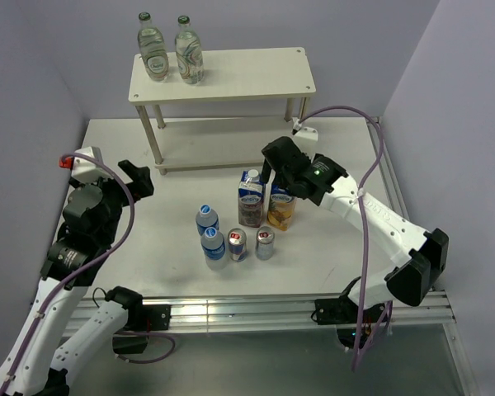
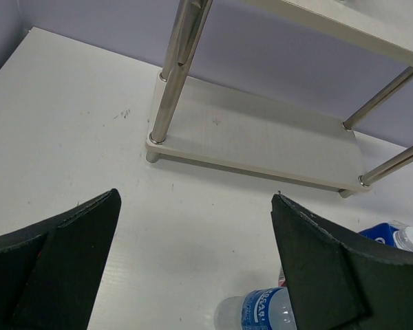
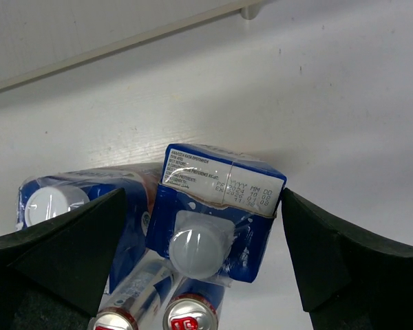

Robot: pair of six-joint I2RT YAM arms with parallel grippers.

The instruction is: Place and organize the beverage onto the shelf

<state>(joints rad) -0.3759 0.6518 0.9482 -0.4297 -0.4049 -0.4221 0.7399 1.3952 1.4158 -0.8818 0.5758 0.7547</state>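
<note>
The cream-white shelf (image 1: 231,76) stands at the back with two glass bottles (image 1: 171,49) on the left of its top board. Its lower board (image 2: 261,134) is bare. On the table in front stand two cartons (image 1: 250,198), two small water bottles (image 1: 210,231) and two cans (image 1: 252,243). My right gripper (image 1: 279,177) hangs open over the right-hand carton (image 1: 281,208). In the right wrist view that carton's blue top (image 3: 217,206) lies between the fingers of the gripper (image 3: 204,192). My left gripper (image 1: 139,177) is open and holds nothing. It faces the shelf's lower tier (image 2: 195,196), with a water bottle (image 2: 261,309) just below it.
The shelf's metal posts (image 2: 175,69) rise close ahead of the left gripper. Purple walls close in the table at the back and both sides. A purple cable (image 1: 371,206) loops along the right arm. The second carton (image 3: 55,199) and the cans (image 3: 189,317) crowd the gripped-around carton.
</note>
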